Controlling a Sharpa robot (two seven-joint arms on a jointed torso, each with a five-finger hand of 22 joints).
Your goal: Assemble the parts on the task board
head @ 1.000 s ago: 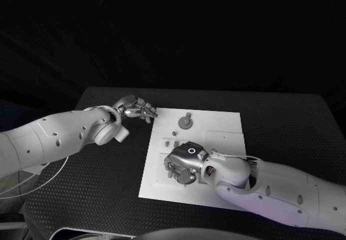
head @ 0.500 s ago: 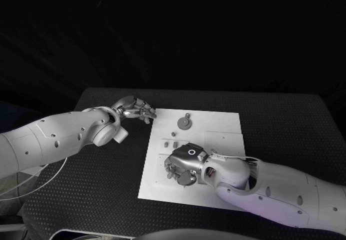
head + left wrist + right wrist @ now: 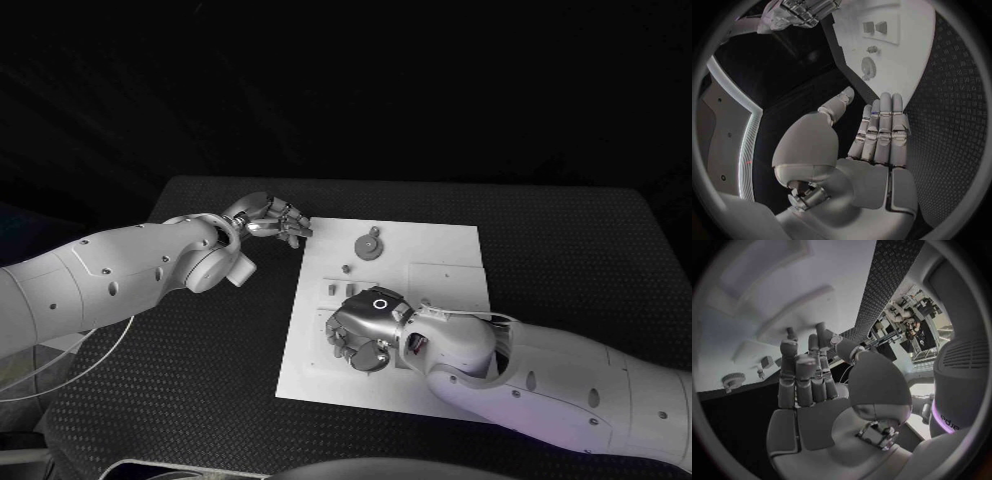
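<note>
Right now your right hand (image 3: 365, 330) is down over the near-middle of the task board (image 3: 433, 245), palm toward the plate. That looks like a working pose over the small parts there, though whether the fingers hold one you cannot tell. In the right wrist view the fingers (image 3: 801, 375) are curled and close together with nothing plainly between them.

Your left hand (image 3: 274, 218) waits just off the board's far left corner, fingers loosely together and holding nothing, probably parked to stay clear. In the left wrist view the fingers (image 3: 882, 125) point toward the board.

A round grey part (image 3: 371, 246) lies on the far side of the board, well apart from the right hand, with a few small pegs (image 3: 335, 287) between them.

Everything sits on a black, dimpled table (image 3: 577, 230), and the room beyond it is dark.
</note>
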